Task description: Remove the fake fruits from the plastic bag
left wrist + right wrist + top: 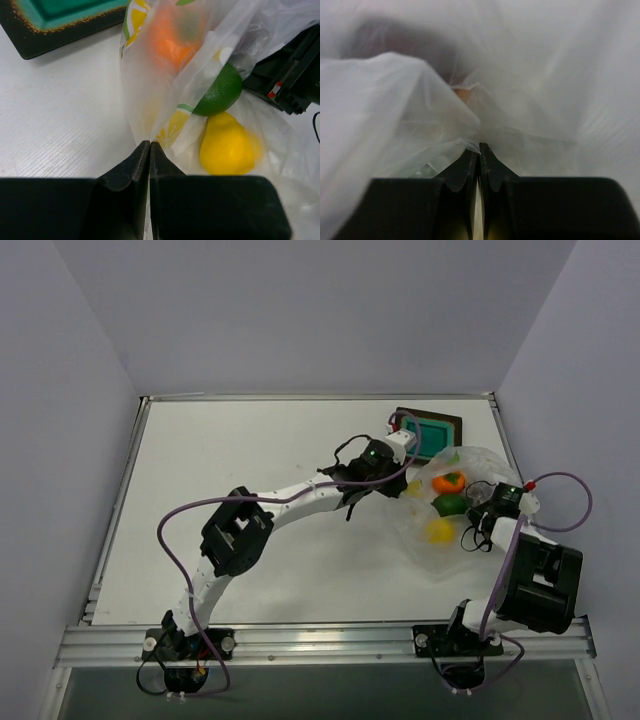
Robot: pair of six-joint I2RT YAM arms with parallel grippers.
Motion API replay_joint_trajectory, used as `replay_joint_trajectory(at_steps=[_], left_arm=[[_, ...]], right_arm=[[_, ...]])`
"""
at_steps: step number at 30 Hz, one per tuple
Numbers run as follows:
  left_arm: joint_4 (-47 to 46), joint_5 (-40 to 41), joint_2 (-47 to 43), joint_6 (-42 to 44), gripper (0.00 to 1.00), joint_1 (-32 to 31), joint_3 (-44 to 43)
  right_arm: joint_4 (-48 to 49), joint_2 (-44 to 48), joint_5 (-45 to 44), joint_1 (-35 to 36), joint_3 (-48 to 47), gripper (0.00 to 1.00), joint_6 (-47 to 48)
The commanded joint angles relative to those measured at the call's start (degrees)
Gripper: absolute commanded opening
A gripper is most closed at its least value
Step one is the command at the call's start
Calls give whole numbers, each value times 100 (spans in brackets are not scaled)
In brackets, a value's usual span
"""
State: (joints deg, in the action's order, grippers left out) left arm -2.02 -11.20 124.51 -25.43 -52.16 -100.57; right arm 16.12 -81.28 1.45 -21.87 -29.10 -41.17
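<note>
The top camera sits high behind the near edge and looks down on the whole flat white desk [250, 440]. The left wrist camera peeks over the black left gripper [149, 144], very close to the clear crinkled plastic bag [142, 95] by the right edge. The right wrist camera, behind the black right gripper [479, 146], is closer still; plastic fills its view. All three views share the bag.
</note>
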Motion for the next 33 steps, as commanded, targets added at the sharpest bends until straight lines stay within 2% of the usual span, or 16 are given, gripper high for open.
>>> replay_joint_trajectory(at_steps=[1, 6, 9, 11, 12, 13, 15, 16, 17, 18, 21, 25, 33], left_arm=[[88, 144, -234, 214, 2, 136, -586], [465, 118, 151, 311, 2, 250, -1086], [536, 74, 293, 328, 2, 242, -1298], [510, 109, 267, 311, 5, 242, -1228], [484, 118, 171, 293, 8, 242, -1167], [431, 127, 101, 293, 13, 250, -1088], [299, 188, -162, 311, 28, 250, -824], [299, 206, -242, 337, 36, 250, -762], [299, 215, -330, 346, 45, 250, -657], [299, 241, -513, 354, 59, 250, -587], [62, 311, -944, 337, 77, 250, -244], [-35, 539, -1569, 328, 87, 242, 213], [44, 1304, -2984, 372, 93, 198, 1127]], right_arm=[[-214, 357, 478, 157, 290, 0, -119], [-478, 1525, 435, 113, 800, 0, -260], [-697, 1887, 365, 69, 941, 5, -287], [-751, 2088, 268, 7, 1011, 18, -278], [-768, 2124, 276, -10, 1038, 33, -226], [-812, 2151, 311, -19, 1021, 40, -182], [-978, 2238, 294, -37, 924, 56, -59], [-1127, 2308, 268, -37, 820, 68, -23], [-1198, 2509, 242, -46, 758, 72, 3], [-1286, 2650, 172, -46, 705, 76, 47], [-1576, 3222, 92, -37, 459, 79, 82], [-2077, 3329, 66, 16, 37, 79, 214], [-2131, 3364, -22, 104, -227, 79, 232]])
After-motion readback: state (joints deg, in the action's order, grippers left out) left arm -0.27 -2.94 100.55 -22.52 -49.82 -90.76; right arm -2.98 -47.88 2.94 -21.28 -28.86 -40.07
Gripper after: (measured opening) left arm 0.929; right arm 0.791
